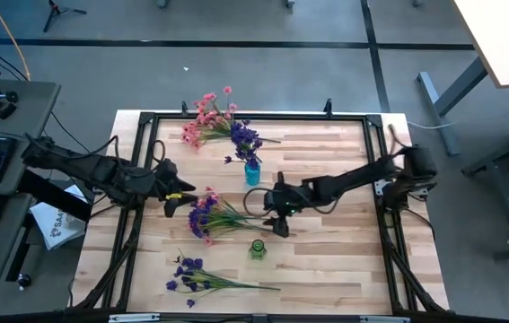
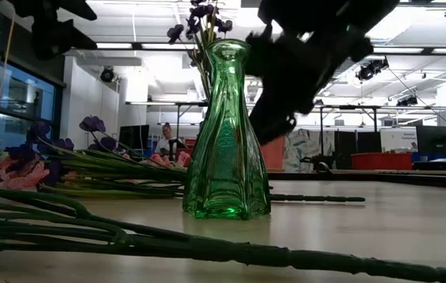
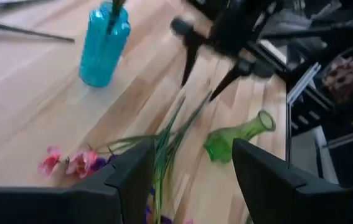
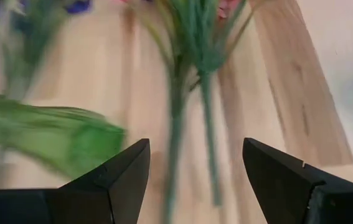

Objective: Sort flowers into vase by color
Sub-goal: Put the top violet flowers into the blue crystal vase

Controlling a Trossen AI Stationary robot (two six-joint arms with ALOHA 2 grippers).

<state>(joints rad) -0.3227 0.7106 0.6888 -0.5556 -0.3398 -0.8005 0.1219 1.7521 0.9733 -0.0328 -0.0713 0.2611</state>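
Note:
A mixed bunch of flowers (image 1: 211, 216) with purple and pink blossoms lies in the middle of the table, its stems (image 4: 188, 106) pointing right. My right gripper (image 1: 281, 226) hangs open above the stem ends and touches nothing. My left gripper (image 1: 180, 201) stands open above the bunch's blossom end, also empty. The green vase (image 1: 257, 248) stands upright on its base just near of the bunch. The blue vase (image 1: 252, 172) stands farther back with purple flowers (image 1: 245, 139) in it.
A pink bunch (image 1: 205, 115) lies at the far edge of the table, beside the blue vase's blossoms. A purple bunch (image 1: 193, 274) lies near the front edge. The table's right half (image 1: 344, 251) is bare wood. A black frame (image 1: 254, 115) runs around the table.

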